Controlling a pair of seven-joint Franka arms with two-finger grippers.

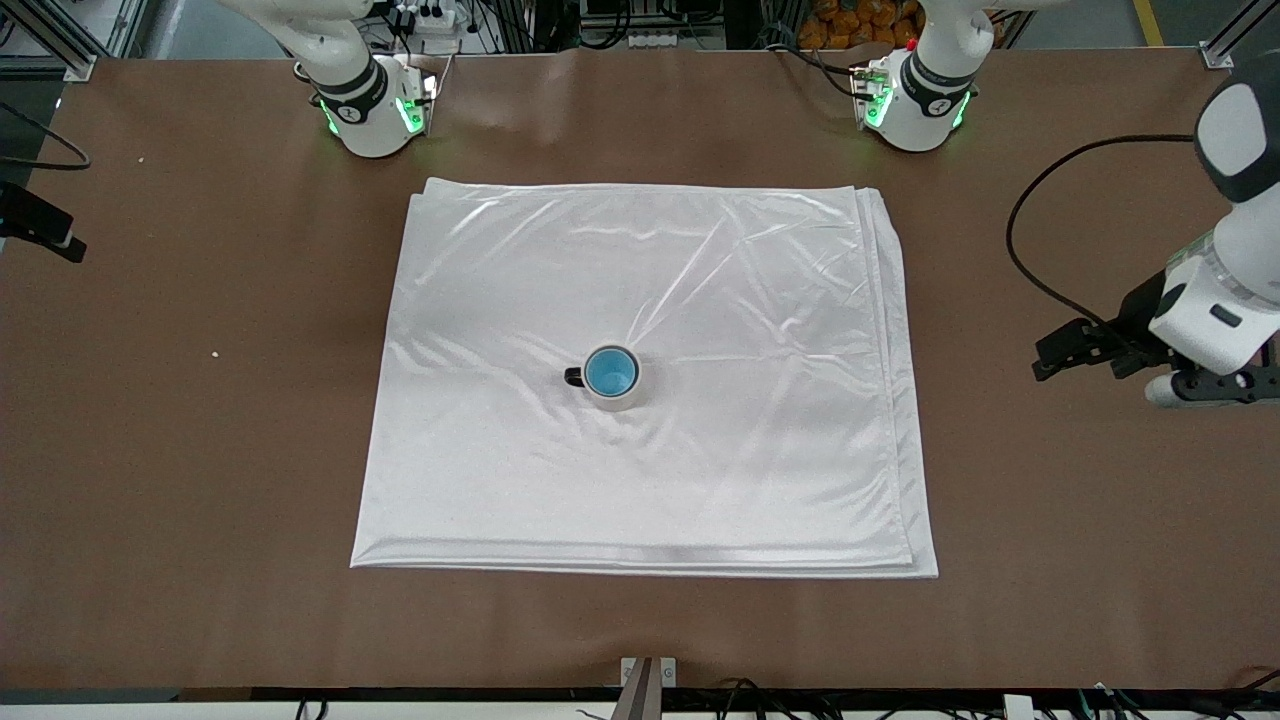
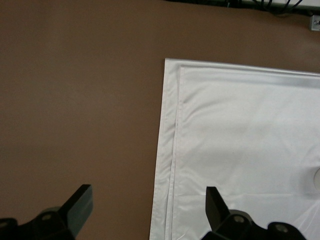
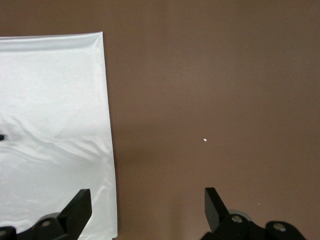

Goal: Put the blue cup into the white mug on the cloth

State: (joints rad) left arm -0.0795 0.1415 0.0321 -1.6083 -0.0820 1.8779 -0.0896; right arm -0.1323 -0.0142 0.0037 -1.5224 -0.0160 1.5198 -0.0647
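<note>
The blue cup (image 1: 610,371) sits upright inside the white mug (image 1: 624,399), whose dark handle points toward the right arm's end. The mug stands near the middle of the shiny white cloth (image 1: 700,280). My left gripper (image 2: 148,200) is open and empty, up over the bare table beside the cloth's layered edge (image 2: 170,150); it also shows in the front view (image 1: 1215,388). My right gripper (image 3: 147,205) is open and empty, over the table beside the cloth's edge (image 3: 107,125) at the right arm's end. A sliver of the mug (image 2: 317,180) shows in the left wrist view.
Brown table (image 1: 200,450) surrounds the cloth. A small white speck (image 1: 214,353) lies on the table toward the right arm's end, also in the right wrist view (image 3: 205,140). A black cable (image 1: 1030,200) loops by the left arm. The arm bases (image 1: 370,105) stand farthest from the front camera.
</note>
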